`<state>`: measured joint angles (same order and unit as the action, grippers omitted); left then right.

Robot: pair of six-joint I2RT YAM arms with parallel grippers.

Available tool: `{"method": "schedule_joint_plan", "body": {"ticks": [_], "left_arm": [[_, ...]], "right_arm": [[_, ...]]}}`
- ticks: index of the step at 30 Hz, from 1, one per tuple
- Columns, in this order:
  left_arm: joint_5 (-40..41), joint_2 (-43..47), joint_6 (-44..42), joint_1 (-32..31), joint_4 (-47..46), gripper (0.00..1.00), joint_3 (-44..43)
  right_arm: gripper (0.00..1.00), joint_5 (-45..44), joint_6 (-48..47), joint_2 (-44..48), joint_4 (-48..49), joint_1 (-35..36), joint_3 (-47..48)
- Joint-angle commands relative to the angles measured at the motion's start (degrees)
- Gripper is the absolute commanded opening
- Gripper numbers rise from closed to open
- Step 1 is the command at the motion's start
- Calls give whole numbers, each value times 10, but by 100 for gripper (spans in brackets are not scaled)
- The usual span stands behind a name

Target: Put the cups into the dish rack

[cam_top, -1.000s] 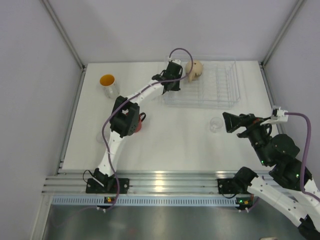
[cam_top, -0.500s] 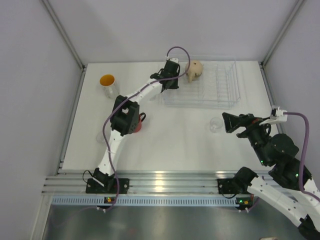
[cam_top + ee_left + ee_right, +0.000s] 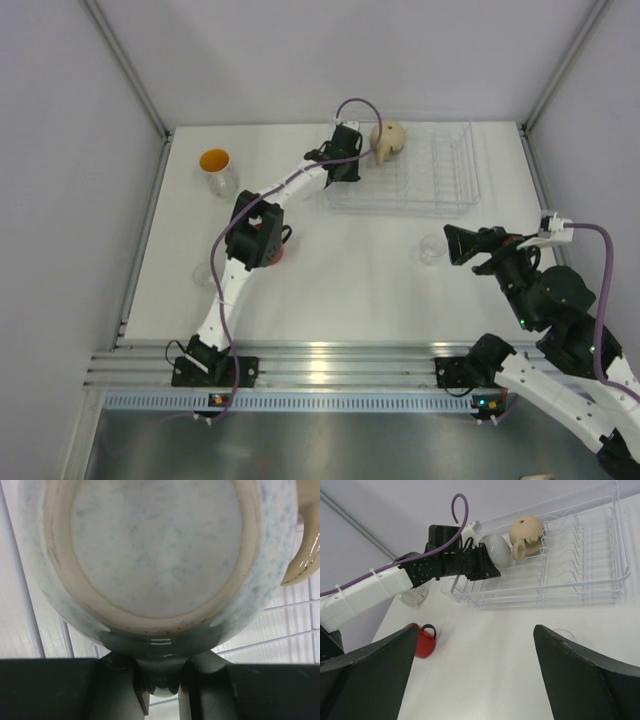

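My left gripper [image 3: 162, 680] is shut on a white speckled mug [image 3: 155, 545], holding it on its side over the left end of the dish rack [image 3: 600, 587]. The same mug [image 3: 496, 550] lies against a tan mug [image 3: 526, 532] that rests inside the rack. In the top view the left gripper [image 3: 352, 160] sits at the rack's [image 3: 440, 195] left end, beside the tan mug [image 3: 389, 139]. My right gripper [image 3: 452, 243] stands open just right of a small clear glass [image 3: 432, 250], with nothing between its fingers.
A red mug [image 3: 422, 640] stands on the table, half hidden under the left arm's elbow [image 3: 255, 232] in the top view. An orange-lined clear cup [image 3: 216, 166] stands far left. Another clear glass [image 3: 201, 273] sits by the left arm.
The left arm has shifted only slightly at the rack's left end, still holding the white mug. The right arm has barely moved.
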<state>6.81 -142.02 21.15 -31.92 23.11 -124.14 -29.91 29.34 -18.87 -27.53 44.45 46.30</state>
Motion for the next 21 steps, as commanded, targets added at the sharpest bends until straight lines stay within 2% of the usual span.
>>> {"method": "schedule_joint_plan", "body": {"ticks": [1,5,17,21], "left_arm": [[0,10,6,2,-76,26,-37],[1,11,6,1,-77,31,-37],[-6,33,9,0,-79,34,-19],[10,37,7,1,-91,40,-21]], "right_arm": [[99,-9,-17,-7,5,-2,10],[99,-10,-20,-9,5,-2,12],[99,-9,-28,-14,9,-2,15],[99,-5,-26,-15,10,-1,15]]}}
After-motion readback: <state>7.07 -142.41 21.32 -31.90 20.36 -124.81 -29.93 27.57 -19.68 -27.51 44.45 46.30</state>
